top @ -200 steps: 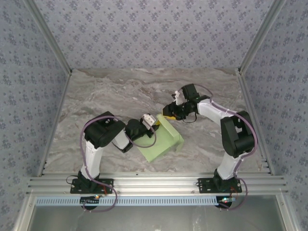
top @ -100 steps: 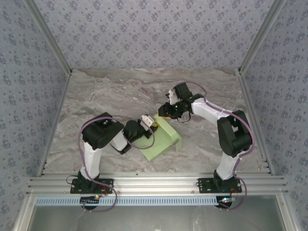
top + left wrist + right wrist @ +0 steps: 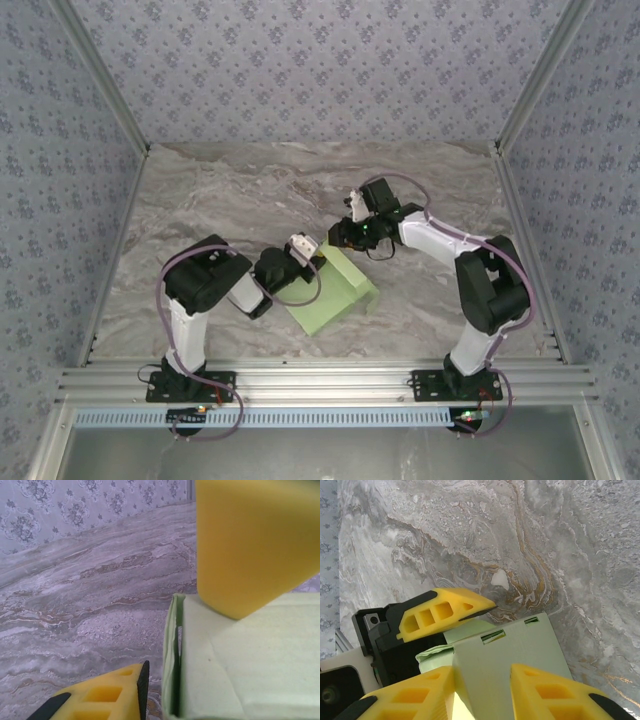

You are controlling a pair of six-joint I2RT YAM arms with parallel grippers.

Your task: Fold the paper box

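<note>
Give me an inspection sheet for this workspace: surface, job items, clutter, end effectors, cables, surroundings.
Surface: grey marbled table.
Job's things: paper box, pale green, part folded, one wall raised, lying between the two arms.
Clutter: nothing seen.
End effectors: left end effector open, fingers astride the box's wall; right end effector open, at the box's slotted panel.
Cables: purple cables loop along both arms.
Surroundings: patterned walls on three sides; metal rail at the near edge.
</note>
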